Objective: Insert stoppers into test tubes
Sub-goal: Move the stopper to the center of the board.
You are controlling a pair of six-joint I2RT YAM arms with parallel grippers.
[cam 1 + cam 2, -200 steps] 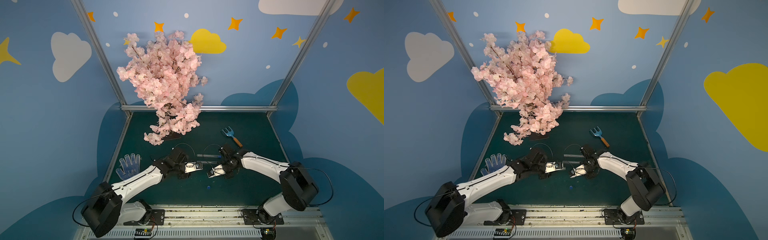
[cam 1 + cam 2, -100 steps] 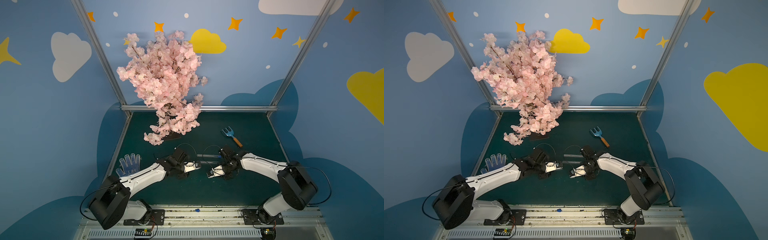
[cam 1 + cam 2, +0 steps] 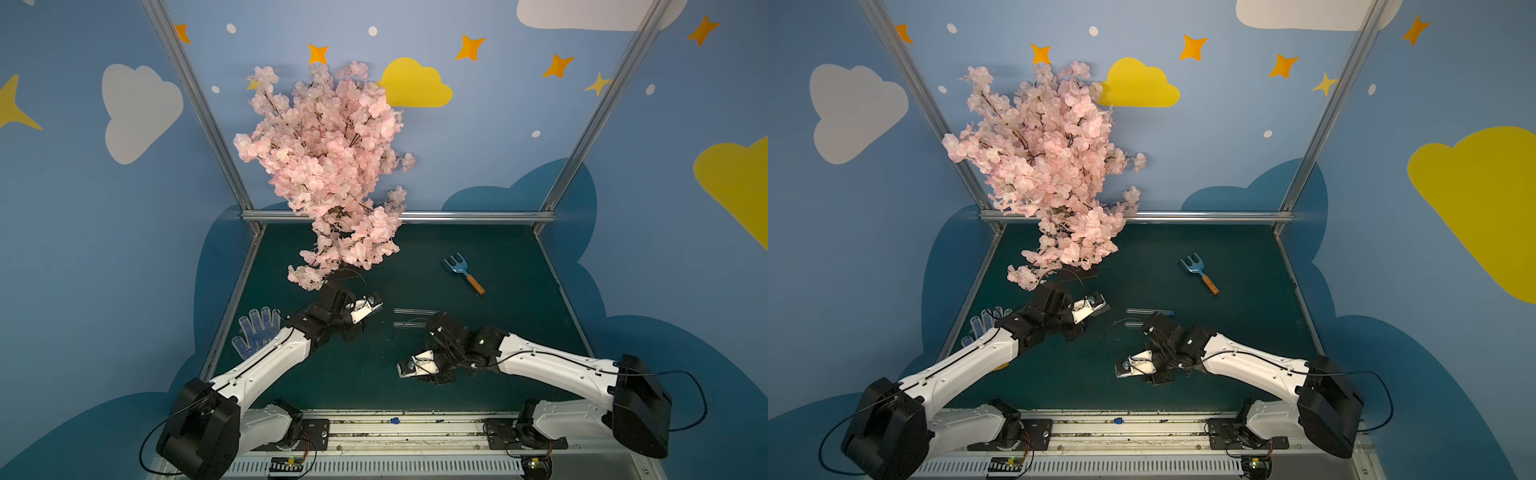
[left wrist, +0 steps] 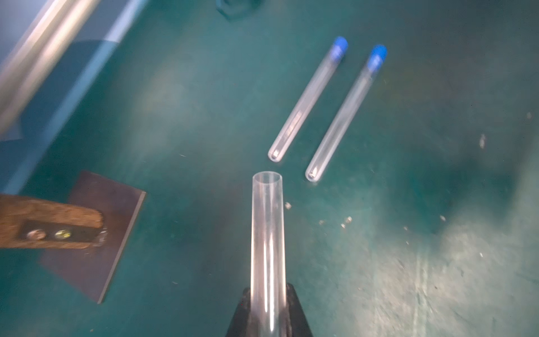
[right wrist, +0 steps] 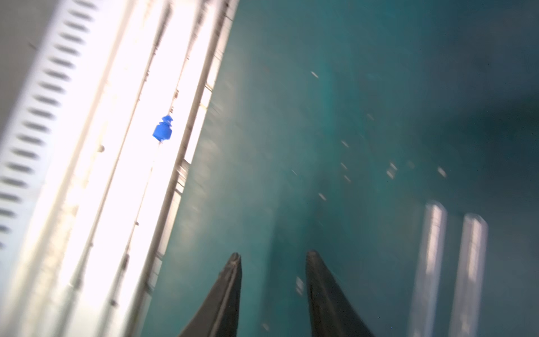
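Stoppers (image 4: pixel 339 46) close two of the three test tubes. Those two capped tubes (image 4: pixel 309 99) lie side by side on the green table (image 3: pixel 353 382), near each other but apart, with their blue ends pointing the same way. That reads as finished work set out of the way. The open tube (image 4: pixel 267 227) is the one not yet capped. The left tool (image 4: pixel 267 289) is clamped on its lower part and holds it, seemingly lifted off the table, with the mouth pointing away from the wrist, near the rounded ends of the capped pair. Held so, the bare mouth is offered to whatever the other arm brings. The loose stopper (image 5: pixel 163 129) is not on the table at all: it lies in the metal rail (image 5: pixel 116 175) along the front edge, between the two arm bases. The right tool (image 5: pixel 272 262) has its jaws parted with nothing between them. It is over the front part of the table, facing that rail and well short of the stopper. I judge the step in hand to be fetching this last stopper. The rail's groove may leave the fingers (image 5: pixel 230 280) little room beside so small a plug, so a grasp along the channel looks safer. The garden fork (image 3: pixel 461 272), the glove (image 3: pixel 257 332) and the blossom tree (image 3: pixel 328 166) stand apart from all this.
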